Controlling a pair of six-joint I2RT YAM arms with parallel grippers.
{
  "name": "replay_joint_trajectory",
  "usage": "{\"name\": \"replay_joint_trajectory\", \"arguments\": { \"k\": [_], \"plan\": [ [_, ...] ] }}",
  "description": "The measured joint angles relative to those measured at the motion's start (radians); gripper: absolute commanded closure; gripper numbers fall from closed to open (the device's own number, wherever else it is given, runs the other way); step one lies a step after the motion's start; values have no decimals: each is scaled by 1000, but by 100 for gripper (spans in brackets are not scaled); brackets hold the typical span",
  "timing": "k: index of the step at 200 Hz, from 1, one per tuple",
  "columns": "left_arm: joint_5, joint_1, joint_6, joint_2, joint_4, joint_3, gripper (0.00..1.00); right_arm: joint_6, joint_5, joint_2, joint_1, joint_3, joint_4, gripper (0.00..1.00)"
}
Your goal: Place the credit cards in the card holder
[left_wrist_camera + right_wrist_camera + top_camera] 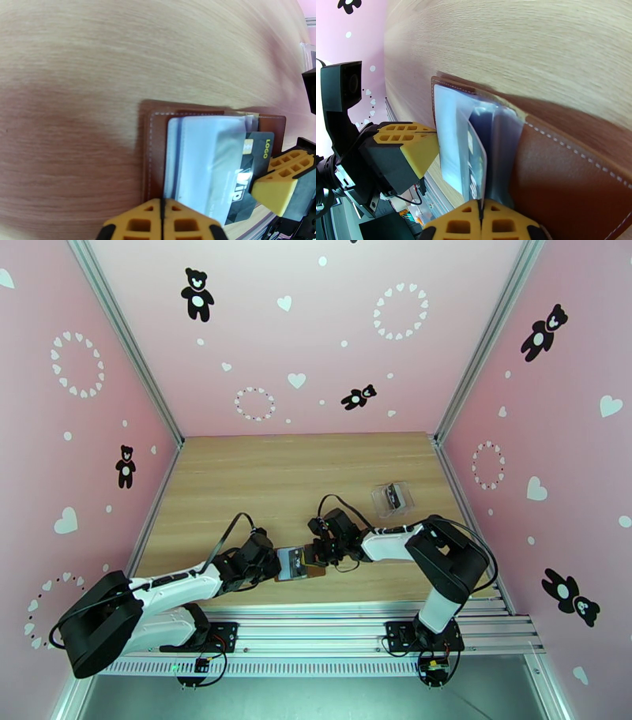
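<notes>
The brown leather card holder (299, 564) lies open near the table's front edge, between both grippers. Its grey see-through pockets (205, 158) fan up from the leather (154, 158). A black credit card (252, 158) printed "VIP" and "LOGO" sits partly inside one pocket, its right end sticking out. My left gripper (162, 215) is shut on the near edge of a pocket sleeve. My right gripper (482, 217) is shut on the card's edge (476, 169), against the wallet's right side (568, 185). In the top view the left gripper (276, 565) and right gripper (322, 554) face each other.
A clear plastic box (393, 498) holding a dark card stands behind and to the right of the wallet. The table's front edge and the metal rail (355, 611) run just below the wallet. Pink walls enclose the table.
</notes>
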Motion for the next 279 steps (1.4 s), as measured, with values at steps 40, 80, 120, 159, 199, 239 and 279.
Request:
{"name": "replay_joint_trajectory", "arguments": {
  "k": [40, 80, 120, 159, 199, 239, 279],
  "plan": [
    [0, 0, 0, 6, 12, 0, 94, 3, 6, 0, 0, 0, 1, 100],
    [0, 0, 0, 8, 13, 0, 94, 11, 6, 0, 1, 0, 3, 100],
    [0, 0, 1, 12, 13, 2, 94, 17, 6, 12, 6, 11, 6, 100],
    [0, 0, 1, 16, 16, 5, 94, 19, 6, 36, 17, 27, 17, 100],
    [0, 0, 3, 16, 16, 5, 94, 20, 6, 47, 22, 32, 24, 100],
    [0, 0, 3, 16, 16, 5, 94, 15, 10, 46, 24, 38, 13, 90],
    [0, 0, 3, 16, 16, 6, 94, -25, 53, 33, 35, 66, -60, 66]
  ]
}}
